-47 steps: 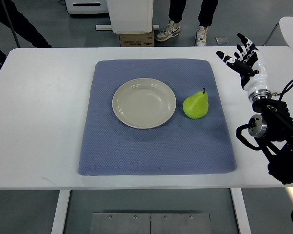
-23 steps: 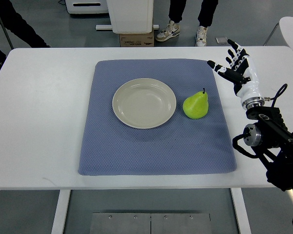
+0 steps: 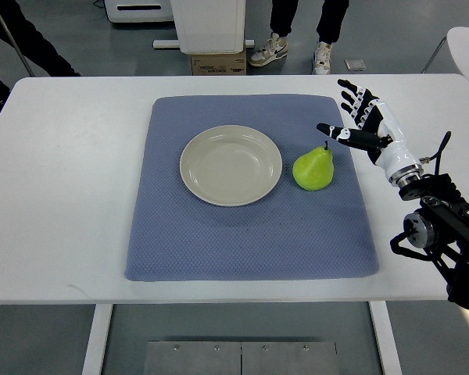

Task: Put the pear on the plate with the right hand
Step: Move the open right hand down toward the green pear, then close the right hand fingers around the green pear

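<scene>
A green pear (image 3: 313, 169) with a dark stem lies on the blue mat (image 3: 250, 234), just right of the empty cream plate (image 3: 230, 165). My right hand (image 3: 353, 119) is open with fingers spread, hovering just up and right of the pear; its thumb tip is close to the stem and not touching the fruit. The right arm (image 3: 438, 226) comes in from the lower right. The left arm is out of view.
The mat lies on a white table (image 3: 62, 180). People's legs and shoes (image 3: 297, 47) stand beyond the far edge, beside a white cabinet (image 3: 209, 23) and a cardboard box (image 3: 217, 62). A white chair (image 3: 465, 43) shows at the top right.
My right hand has moved left and down from the table's far right toward the pear, with fingers still spread. Pear and plate have not moved.
</scene>
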{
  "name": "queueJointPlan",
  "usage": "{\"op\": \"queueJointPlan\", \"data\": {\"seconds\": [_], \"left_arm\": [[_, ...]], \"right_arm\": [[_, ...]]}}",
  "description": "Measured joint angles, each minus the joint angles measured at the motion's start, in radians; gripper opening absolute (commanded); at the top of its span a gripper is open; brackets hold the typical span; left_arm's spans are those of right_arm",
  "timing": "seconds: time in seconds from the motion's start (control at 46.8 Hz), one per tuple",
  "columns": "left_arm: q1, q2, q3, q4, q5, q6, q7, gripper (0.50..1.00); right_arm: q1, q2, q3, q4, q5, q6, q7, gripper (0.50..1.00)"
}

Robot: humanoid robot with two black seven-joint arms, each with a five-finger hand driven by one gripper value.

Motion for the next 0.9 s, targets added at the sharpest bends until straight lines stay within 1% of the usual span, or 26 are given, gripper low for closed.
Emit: {"op": "queueJointPlan", "data": {"seconds": [0.107,0.321,0.641,0.769,0.897], "left_arm": [[0.000,0.000,0.000,0.000,0.000,0.000,0.000,1.000],[0.000,0.000,0.000,0.000,0.000,0.000,0.000,1.000],[0.000,0.000,0.000,0.000,0.000,0.000,0.000,1.000],[0.000,0.000,0.000,0.000,0.000,0.000,0.000,1.000],[0.000,0.000,0.000,0.000,0.000,0.000,0.000,1.000]], "right_arm": [[-0.012,-0.007,-0.005,0.001,-0.036,0.023,0.012,0.995],[-0.015,-0.015,-0.063,0.000,-0.072,0.024,0.059,0.993],[-0.047,-0.004,-0.087,-0.015,-0.072,0.010,0.073,0.991],[-0.051,-0.002,-0.104,-0.038,-0.072,0.007,0.096,0.991],[-0.051,-0.001,-0.132,-0.068,-0.071,-0.012,0.122,0.991]]}}
